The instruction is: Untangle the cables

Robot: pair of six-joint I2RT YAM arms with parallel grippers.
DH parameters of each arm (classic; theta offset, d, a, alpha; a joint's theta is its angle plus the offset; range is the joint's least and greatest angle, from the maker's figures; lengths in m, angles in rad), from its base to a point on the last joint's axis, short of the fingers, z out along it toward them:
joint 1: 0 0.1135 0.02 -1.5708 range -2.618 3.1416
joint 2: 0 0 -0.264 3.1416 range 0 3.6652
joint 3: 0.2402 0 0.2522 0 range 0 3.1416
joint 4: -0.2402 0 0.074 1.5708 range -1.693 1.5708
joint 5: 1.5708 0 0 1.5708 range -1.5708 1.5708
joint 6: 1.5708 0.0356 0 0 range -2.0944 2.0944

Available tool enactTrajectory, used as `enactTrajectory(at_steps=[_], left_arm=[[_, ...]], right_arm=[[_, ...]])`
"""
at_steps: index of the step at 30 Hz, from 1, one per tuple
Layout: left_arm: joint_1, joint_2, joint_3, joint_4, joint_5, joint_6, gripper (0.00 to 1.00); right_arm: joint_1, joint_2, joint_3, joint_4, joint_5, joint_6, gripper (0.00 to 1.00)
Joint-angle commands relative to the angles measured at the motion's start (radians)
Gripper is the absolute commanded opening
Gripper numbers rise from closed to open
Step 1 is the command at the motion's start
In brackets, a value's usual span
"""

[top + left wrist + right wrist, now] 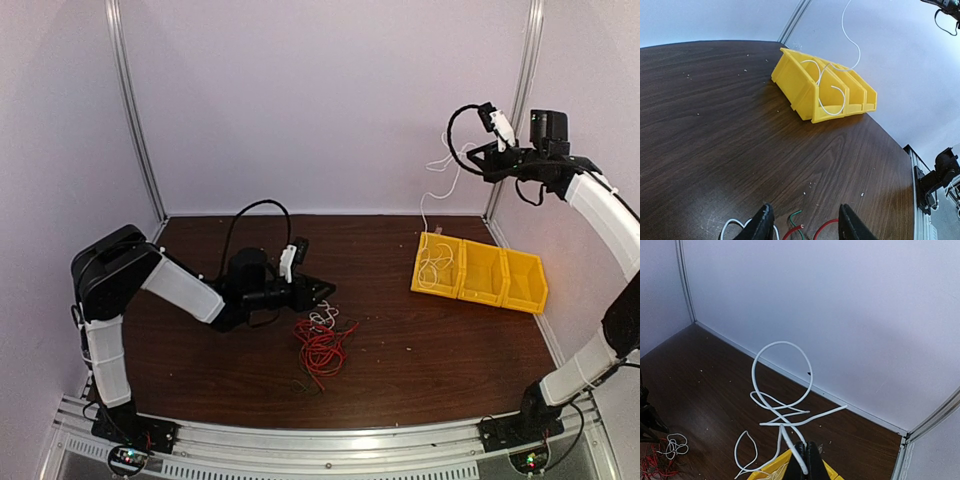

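A red cable (320, 346) lies in a loose tangle on the table, with a small white coil (322, 318) at its far edge and a thin dark green wire (303, 384) at its near edge. My left gripper (322, 291) is open and empty, low, over the far edge of the pile. In the left wrist view the gripper (804, 227) has red cable ends (794, 231) and the green wire (795, 215) between its fingers. My right gripper (472, 152) is raised high and shut on a long white cable (782, 381). That cable hangs in loops into the yellow bin (478, 272).
The yellow bin (800, 85) has three compartments and stands at the right back of the table; the white cable's lower end lies in its left one (435, 262). Walls and metal posts enclose the table on three sides.
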Motion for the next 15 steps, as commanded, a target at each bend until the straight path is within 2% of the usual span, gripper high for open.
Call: enactTrajectory(at_steps=[1,5,15], left_arm=[[-0.003,-0.035,-0.006,0.006,-0.003,0.021,0.45],[-0.004,-0.034,-0.004,0.002,-0.003,0.023,0.45],[-0.003,-0.036,0.003,-0.013,-0.004,0.03,0.45]], right_arm=[[-0.011,-0.023,-0.058,0.036,0.039,-0.006,0.0],[-0.04,0.006,-0.062,0.038,0.044,-0.01,0.0],[-0.082,0.12,0.083,0.015,0.045,-0.01,0.0]])
